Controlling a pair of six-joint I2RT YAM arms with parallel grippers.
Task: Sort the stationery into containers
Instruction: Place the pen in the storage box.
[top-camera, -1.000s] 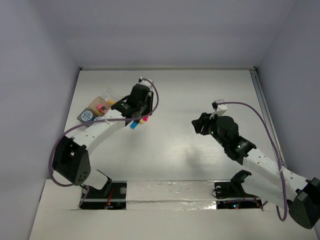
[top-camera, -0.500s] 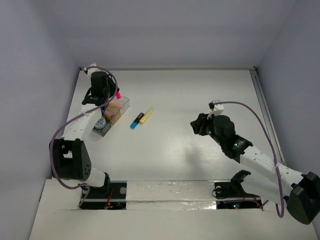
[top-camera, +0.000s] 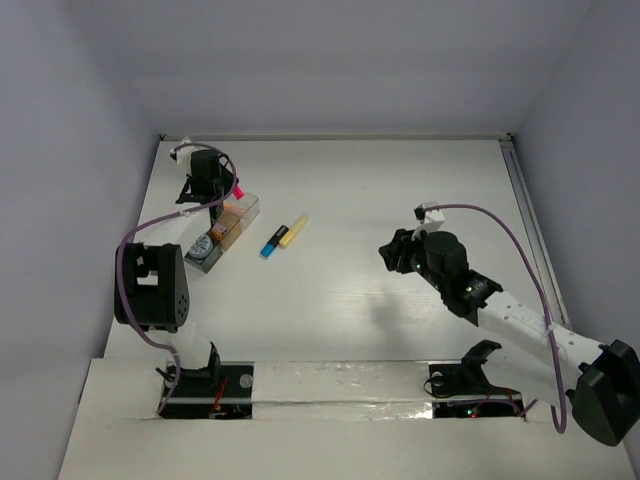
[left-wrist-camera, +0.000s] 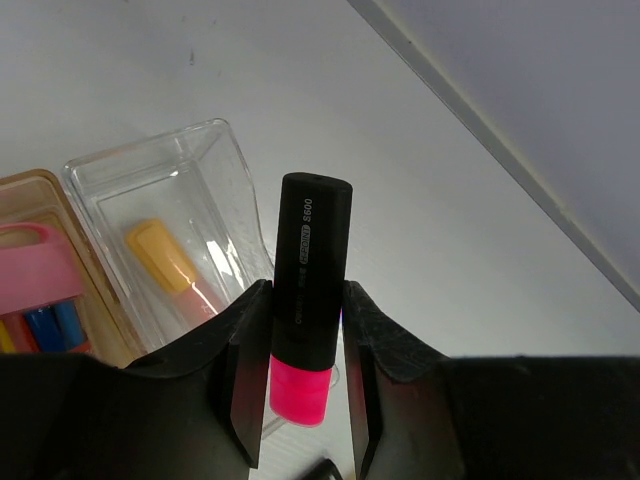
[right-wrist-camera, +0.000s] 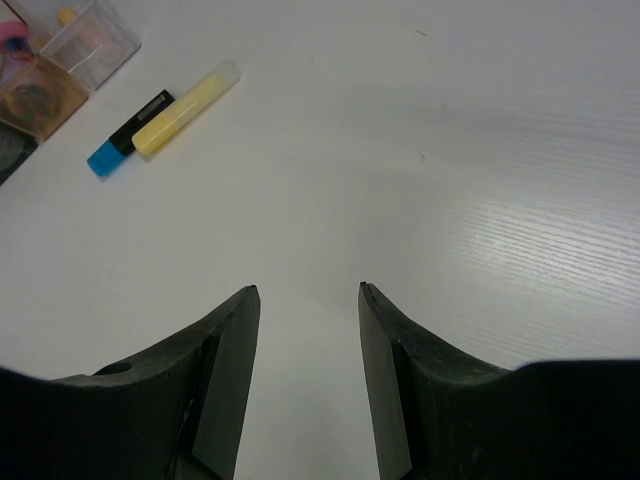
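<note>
My left gripper (left-wrist-camera: 306, 288) is shut on the pink-capped black highlighter (left-wrist-camera: 312, 262), cap pointing down. It holds it just past the far end of the clear container (left-wrist-camera: 215, 160), where an orange-pink tube (left-wrist-camera: 170, 262) lies. The adjoining tan container (left-wrist-camera: 35, 190) holds a pink stick (left-wrist-camera: 35, 275). In the top view the left gripper (top-camera: 226, 187) and pink highlighter (top-camera: 237, 190) are at the containers' (top-camera: 238, 213) far end. The blue highlighter (top-camera: 268, 248) and yellow highlighter (top-camera: 292, 232) lie side by side on the table. My right gripper (top-camera: 390, 250) is open and empty; in its own view (right-wrist-camera: 308, 290) it is over bare table.
A round blue-and-white disc (top-camera: 203, 246) sits in the nearest box of the container row. The left wall runs close behind the left gripper. From the right wrist view the blue highlighter (right-wrist-camera: 118, 146) and yellow highlighter (right-wrist-camera: 186, 108) lie ahead to the left, near the containers (right-wrist-camera: 88, 38).
My left gripper has swung from over the highlighters to the containers' far end, carrying the pink highlighter. The right arm has barely moved.
</note>
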